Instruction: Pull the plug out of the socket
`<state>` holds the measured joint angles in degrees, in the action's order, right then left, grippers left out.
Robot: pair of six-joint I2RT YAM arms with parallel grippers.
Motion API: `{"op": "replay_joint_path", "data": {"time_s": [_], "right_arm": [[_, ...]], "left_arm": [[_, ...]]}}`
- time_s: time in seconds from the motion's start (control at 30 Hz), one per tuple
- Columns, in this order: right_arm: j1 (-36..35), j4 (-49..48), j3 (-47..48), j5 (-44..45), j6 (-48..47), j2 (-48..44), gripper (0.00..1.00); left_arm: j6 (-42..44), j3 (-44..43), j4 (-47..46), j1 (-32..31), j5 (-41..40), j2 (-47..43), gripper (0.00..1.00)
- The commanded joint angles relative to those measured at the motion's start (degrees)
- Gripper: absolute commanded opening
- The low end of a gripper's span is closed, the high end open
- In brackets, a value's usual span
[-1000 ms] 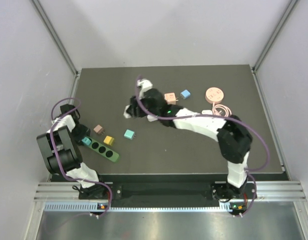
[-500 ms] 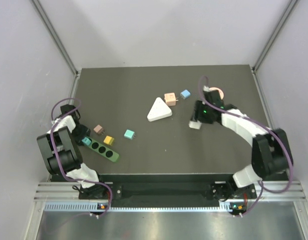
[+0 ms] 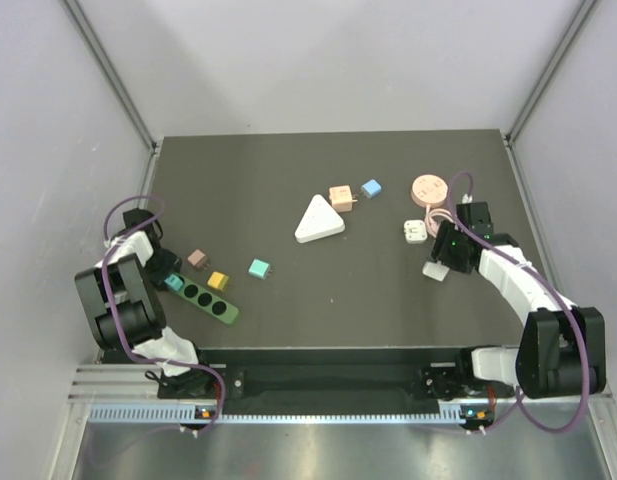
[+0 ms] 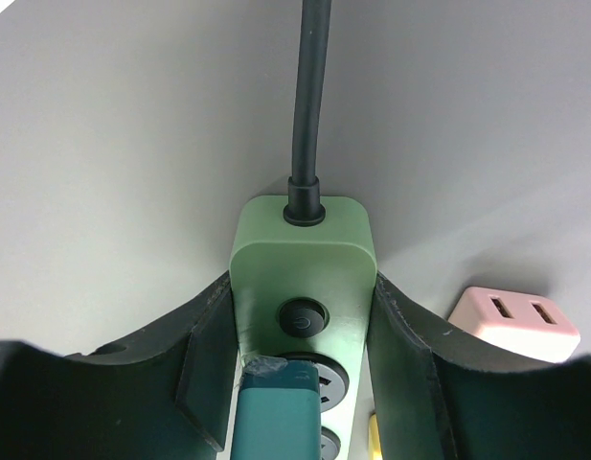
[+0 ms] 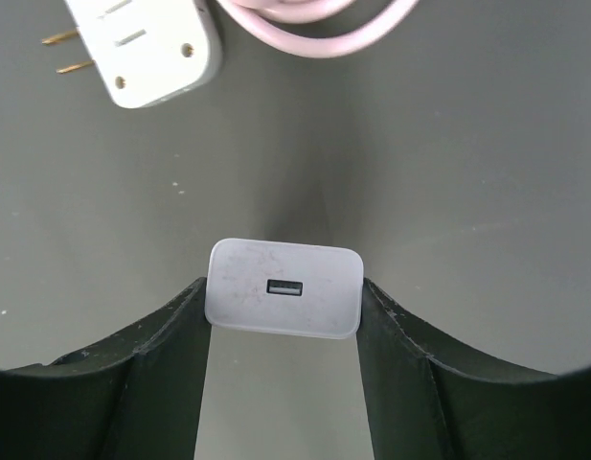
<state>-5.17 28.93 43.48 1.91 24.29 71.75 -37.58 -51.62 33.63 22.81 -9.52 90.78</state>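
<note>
My right gripper (image 5: 284, 321) is shut on a white USB charger plug (image 5: 284, 289), held above the mat at the right (image 3: 435, 271). The white triangular socket (image 3: 317, 220) lies free at the mat's centre, well left of it. My left gripper (image 4: 300, 335) is shut on the switch end of a green power strip (image 4: 300, 249), one finger on each side. A teal plug (image 4: 279, 412) sits in the strip's first outlet. In the top view the strip (image 3: 206, 300) lies at the left, with my left gripper (image 3: 163, 268) at its upper end.
A white two-prong plug (image 5: 147, 48) and a pink cable (image 5: 314, 24) lie just beyond my right gripper; the pink reel (image 3: 429, 189) is behind them. Pink (image 3: 340, 197), blue (image 3: 371, 187), teal (image 3: 259, 268), yellow (image 3: 218, 281) and brown-pink (image 3: 197, 258) adapters lie scattered.
My right arm swung from the triangular socket at the centre to the right, carrying the white charger plug away from it. The socket stays behind, uncovered. The left arm has not moved.
</note>
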Motion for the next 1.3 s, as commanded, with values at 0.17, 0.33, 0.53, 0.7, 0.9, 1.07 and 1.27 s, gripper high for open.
{"op": "replay_joint_path", "data": {"time_s": [0.17,0.33,0.53,0.7,0.9,1.07,1.27], "right_arm": [[1.04,-4.23,1.33,-1.56,-0.56,3.57,0.35],[1.04,-6.25,2.48,-1.74,-3.28,3.49,0.84],[-0.8,-6.69,6.6,-2.27,-6.18,1.3,1.0],[-13.88,-7.83,11.7,5.81,-8.65,1.02,1.0],[-28.65,-9.5,21.37,7.32,-8.48,8.31,1.0],[-38.4,-11.78,27.87,5.74,-9.44,15.16,1.0],[-47.2,-18.55,33.06,0.3,-10.93,22.37,1.0]], "left_arm": [[0.66,1.87,2.58,-2.15,1.52,-3.15,0.0],[2.51,0.82,2.23,-2.07,3.8,-2.54,0.01],[2.52,-0.5,2.76,-2.06,4.95,-0.87,0.21],[3.13,-0.94,3.72,-1.19,3.54,-2.54,0.34],[4.45,-1.65,4.52,0.66,6.53,-3.94,0.77],[5.85,-2.35,4.69,3.38,7.76,-5.61,0.77],[5.86,-2.26,3.82,8.74,14.25,-5.27,0.74]]}}
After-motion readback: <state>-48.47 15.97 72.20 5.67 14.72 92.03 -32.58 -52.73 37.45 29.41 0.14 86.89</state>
